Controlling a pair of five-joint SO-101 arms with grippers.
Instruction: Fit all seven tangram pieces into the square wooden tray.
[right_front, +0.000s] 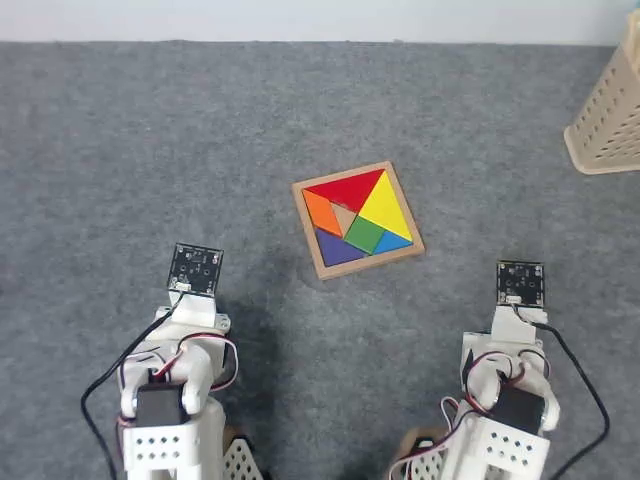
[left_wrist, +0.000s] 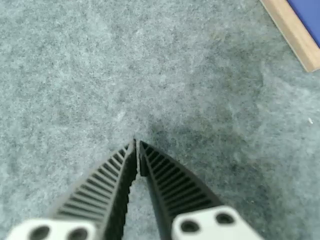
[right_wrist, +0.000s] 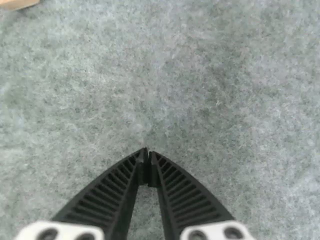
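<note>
- We see L arm (right_front: 170, 400) at the near-left edge and R arm (right_front: 505, 395) at near-right, both pointing fwd, low over the mat (right_front: 150, 150).
- L gripper (left_wrist: 137, 144): jaws pressed together, nothing betw. them. R gripper (right_wrist: 148, 151): same.
- Tray (right_front: 372, 260) lies mid-mat, turned askew, ahead of and betw. both arms, well apart from each. Pieces (right_front: 380, 205) sit inside it.
- We see open mat all round the tray; bin (right_front: 610, 110) at far-right edge.

Grey felt surface (right_front: 150, 150) runs to a pale wall (right_front: 300, 18), with a cream perforated basket (right_front: 610, 110) well beyond my right tool (right_wrist: 148, 151).
</note>
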